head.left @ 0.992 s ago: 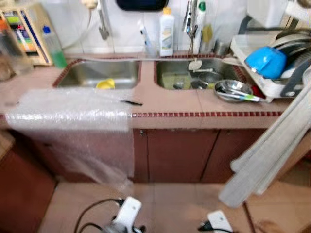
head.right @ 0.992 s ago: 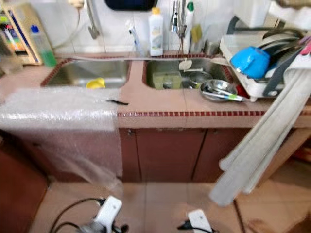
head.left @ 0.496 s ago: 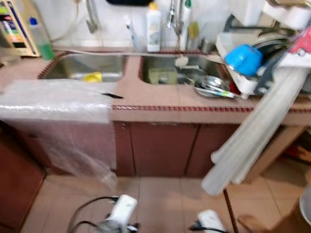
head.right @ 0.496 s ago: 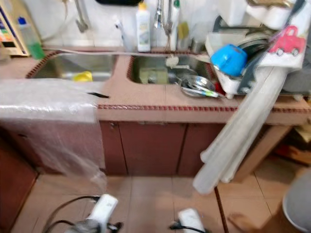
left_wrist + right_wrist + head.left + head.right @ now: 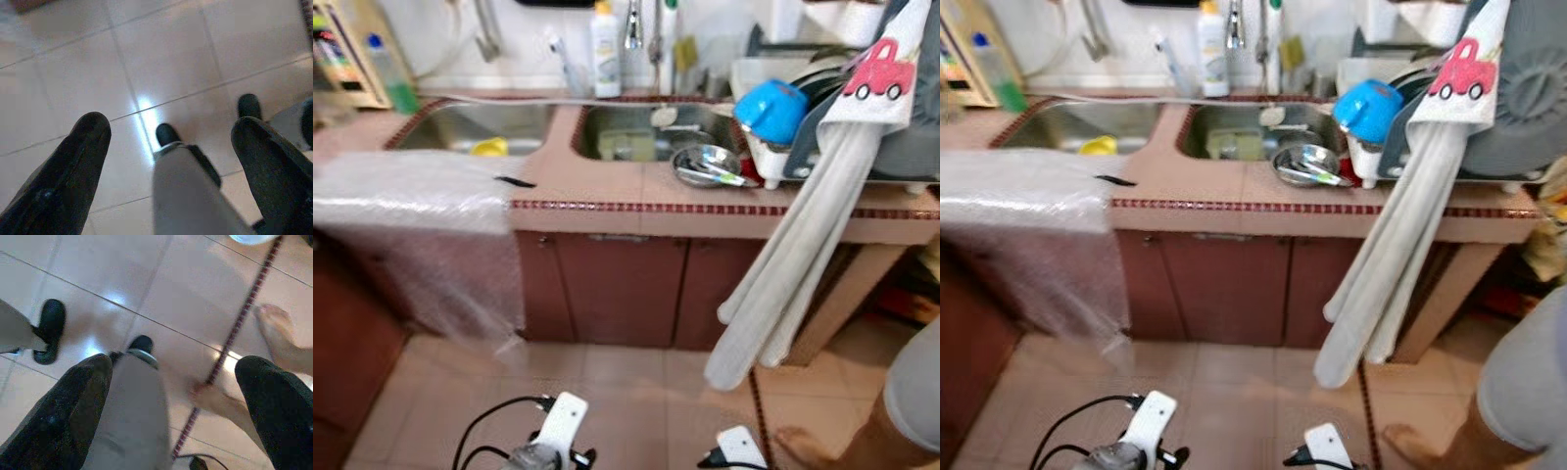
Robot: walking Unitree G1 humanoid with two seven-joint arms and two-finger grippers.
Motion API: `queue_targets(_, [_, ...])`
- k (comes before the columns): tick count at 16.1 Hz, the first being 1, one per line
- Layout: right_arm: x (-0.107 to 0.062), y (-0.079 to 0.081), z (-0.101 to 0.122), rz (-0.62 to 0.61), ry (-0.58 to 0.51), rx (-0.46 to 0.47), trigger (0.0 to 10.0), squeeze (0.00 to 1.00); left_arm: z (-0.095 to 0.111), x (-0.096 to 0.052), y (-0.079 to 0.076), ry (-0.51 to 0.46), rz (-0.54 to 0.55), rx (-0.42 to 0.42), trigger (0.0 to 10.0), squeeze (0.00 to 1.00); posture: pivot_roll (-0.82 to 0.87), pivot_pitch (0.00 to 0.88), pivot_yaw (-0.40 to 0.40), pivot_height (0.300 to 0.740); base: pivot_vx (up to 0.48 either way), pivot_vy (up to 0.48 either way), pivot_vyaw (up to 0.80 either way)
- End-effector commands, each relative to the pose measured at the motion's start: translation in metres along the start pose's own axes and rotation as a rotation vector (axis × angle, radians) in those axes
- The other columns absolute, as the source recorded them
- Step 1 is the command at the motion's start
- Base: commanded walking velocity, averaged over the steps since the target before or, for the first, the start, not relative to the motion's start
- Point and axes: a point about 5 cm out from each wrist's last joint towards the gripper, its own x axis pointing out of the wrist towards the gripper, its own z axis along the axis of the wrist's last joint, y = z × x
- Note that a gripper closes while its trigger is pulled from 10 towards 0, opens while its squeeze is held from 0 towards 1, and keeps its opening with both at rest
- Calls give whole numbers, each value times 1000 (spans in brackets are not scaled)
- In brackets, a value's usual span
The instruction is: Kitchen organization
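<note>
The robot stood back from the reddish tiled tabletop [image 5: 607, 186] with its twin steel sinks. Both arms hung idle over the floor: the left claw [image 5: 168, 147] was spread wide and held nothing, and the right claw [image 5: 171, 382] likewise gaped empty above the tiles, near a person's bare feet [image 5: 279, 333].

The likeliest thing to tidy, the shallow shiny steel bowl [image 5: 703, 164], sat on the tabletop at the right sink's edge, just beside the white dish rack [image 5: 773, 162] holding a blue plastic bowl [image 5: 771, 108]. It would probably be light, rigid and slippery, perhaps wet; a pinch over its rim looked safest, clear of the utensil lying in it.
</note>
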Motion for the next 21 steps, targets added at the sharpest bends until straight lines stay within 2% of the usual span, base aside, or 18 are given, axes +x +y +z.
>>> queue_targets(1, [0, 3, 0, 12, -3, 13, 10000, 0, 1, 0, 0, 2, 7, 2, 10000, 0, 18, 0, 63, 740, 0, 0, 0])
queue_targets(2, [0, 4, 0, 13, -3, 12, 10000, 0, 1, 0, 0, 1, 7, 1, 10000, 0, 18, 0, 63, 740, 0, 0, 0])
queue_targets(3, [0, 3, -1, 12, -5, 50, 10000, 0, 0, 0, 0, 3, 9, -2, 10000, 0, 21, 0, 63, 740, 0, 0, 0])
queue_targets(4, [0, 1, -1, 11, -11, 94, 10000, 0, 0, 0, -1, 3, 10, -4, 10000, 0, 21, 0, 62, 740, 0, 0, 0])
queue_targets(5, [0, -3, 1, 2, -22, 183, 10000, 0, -1, 0, -1, 2, 13, -24, 10000, 0, 22, 0, 62, 740, 0, 0, 0])
queue_targets(8, [0, -7, 2, -4, -21, 249, 10000, 0, -3, 0, -2, 16, 20, -36, 10000, 0, 24, 0, 61, 740, 0, 0, 0])
queue_targets(14, [0, -6, 8, 10, -42, 231, 10000, 0, -1, 0, -2, 17, 17, -10, 10000, 0, 26, 0, 60, 740, 0, 0, 0])
queue_targets(21, [0, -2, 5, 20, -23, 205, 10000, 0, 1, 1, -1, 17, 19, -16, 10000, 0, 25, 0, 64, 740, 0, 0, -690])
